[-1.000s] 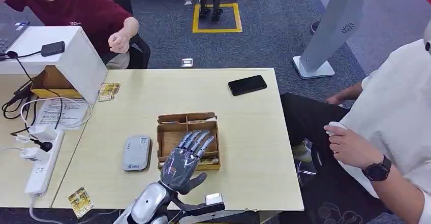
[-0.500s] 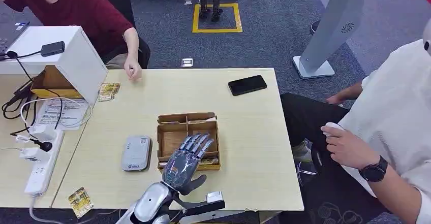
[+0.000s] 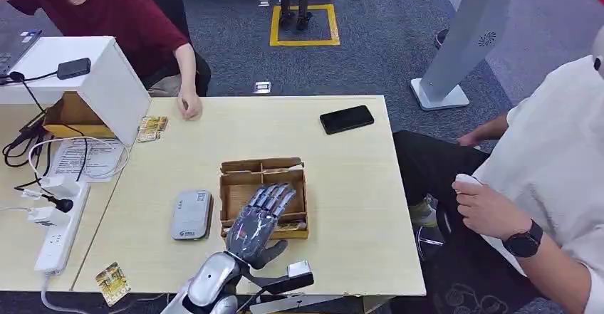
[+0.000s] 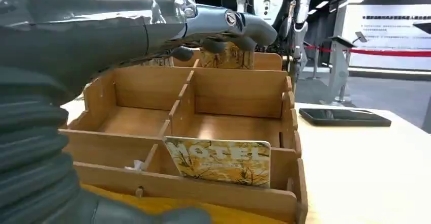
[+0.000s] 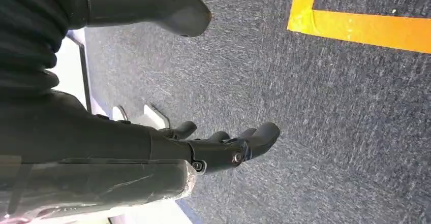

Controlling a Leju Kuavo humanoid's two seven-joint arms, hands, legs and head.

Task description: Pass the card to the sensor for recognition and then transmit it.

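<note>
The left robot hand (image 3: 259, 223) is hovering over the wooden tray (image 3: 242, 188) near the worktop's (image 3: 342, 179) front edge, fingers spread apart and holding nothing. The card (image 4: 219, 160) is standing on edge in the tray's front compartment, leaning against the front wall. It looks thin, light, stiff and slick, so I judge it best pinched by its exposed upper edge, thumb on one face and fingers on the other. The grey sensor (image 3: 191, 215) is lying just beside the tray. The right robot hand (image 5: 223, 148) is hanging open above the floor. Compared with a second ago, the left robot hand is sitting slightly lower, and a person's hand (image 3: 189, 107) has come down onto the far edge.
</note>
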